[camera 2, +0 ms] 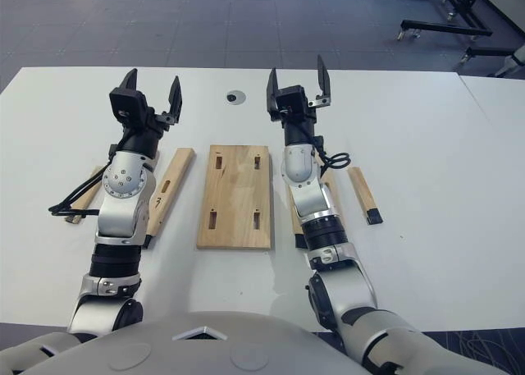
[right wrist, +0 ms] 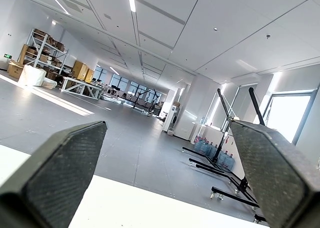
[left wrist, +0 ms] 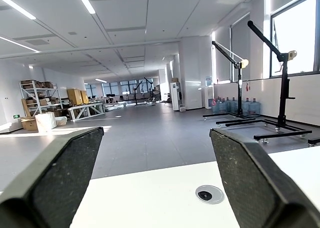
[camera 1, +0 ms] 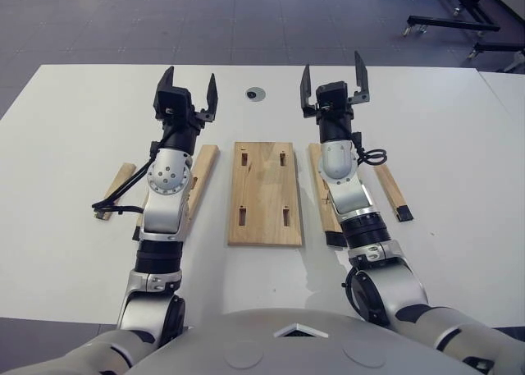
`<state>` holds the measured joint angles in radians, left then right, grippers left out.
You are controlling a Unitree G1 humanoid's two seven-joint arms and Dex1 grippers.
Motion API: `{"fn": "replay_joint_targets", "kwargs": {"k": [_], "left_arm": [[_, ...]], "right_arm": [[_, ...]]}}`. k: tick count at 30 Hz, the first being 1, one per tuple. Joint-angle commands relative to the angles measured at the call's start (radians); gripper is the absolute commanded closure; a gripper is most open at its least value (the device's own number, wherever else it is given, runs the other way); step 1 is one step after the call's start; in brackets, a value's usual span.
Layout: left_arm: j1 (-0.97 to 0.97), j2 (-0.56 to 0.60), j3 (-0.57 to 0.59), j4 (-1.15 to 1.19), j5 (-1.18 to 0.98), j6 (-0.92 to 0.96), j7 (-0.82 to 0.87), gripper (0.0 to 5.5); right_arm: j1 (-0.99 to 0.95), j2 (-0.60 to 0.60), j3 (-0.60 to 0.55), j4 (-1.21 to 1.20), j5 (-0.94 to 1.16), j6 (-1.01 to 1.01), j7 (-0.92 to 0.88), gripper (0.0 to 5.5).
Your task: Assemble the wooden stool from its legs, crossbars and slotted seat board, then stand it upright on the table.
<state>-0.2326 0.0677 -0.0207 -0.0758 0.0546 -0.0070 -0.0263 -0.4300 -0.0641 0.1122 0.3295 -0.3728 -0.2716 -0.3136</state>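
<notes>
Spread wide with nothing between them on the left gripper [camera 1: 188,90], same deal on the right gripper [camera 1: 334,81], both hanging well above the table [camera 1: 74,121]. Between the two sets of fingertips, slightly ahead: a small round grommet [camera 1: 256,93]. Back behind the fingers, between the arms: slotted seat board [camera 1: 264,193] lying flat. Tucked under the forearms: left leg [camera 1: 205,163] and right leg [camera 1: 315,166]. Further outward: left crossbar [camera 1: 119,182], right crossbar [camera 1: 390,188].
</notes>
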Motion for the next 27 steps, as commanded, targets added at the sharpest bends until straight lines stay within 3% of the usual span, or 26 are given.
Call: {"fn": "replay_joint_targets", "kwargs": {"k": [1, 12, 15, 20, 27], "left_arm": [[0.013, -0.004, 0.013, -0.013, 0.006, 0.019, 0.021, 1.60], [-0.009, 0.010, 0.013, 0.006, 0.021, 0.034, 0.022, 1.60], [0.000, 0.011, 0.025, 0.008, 0.020, 0.036, 0.033, 1.60], [-0.006, 0.009, 0.044, 0.013, 0.038, 0.043, 0.067, 1.60], [0.057, -0.002, 0.075, -0.074, 0.057, 0.067, 0.123, 1.60]], "right_arm": [[0.008, 0.003, 0.001, -0.013, 0.007, 0.006, 0.009, 1.00], [0.048, 0.015, -0.020, -0.072, 0.032, 0.027, 0.013, 1.00], [0.077, 0.028, -0.037, -0.113, 0.136, 0.064, 0.104, 1.00], [0.152, 0.022, -0.149, -0.261, 0.470, 0.249, 0.322, 1.00], [0.259, -0.172, -0.354, -0.366, 0.652, 0.473, 0.466, 1.00]]}}
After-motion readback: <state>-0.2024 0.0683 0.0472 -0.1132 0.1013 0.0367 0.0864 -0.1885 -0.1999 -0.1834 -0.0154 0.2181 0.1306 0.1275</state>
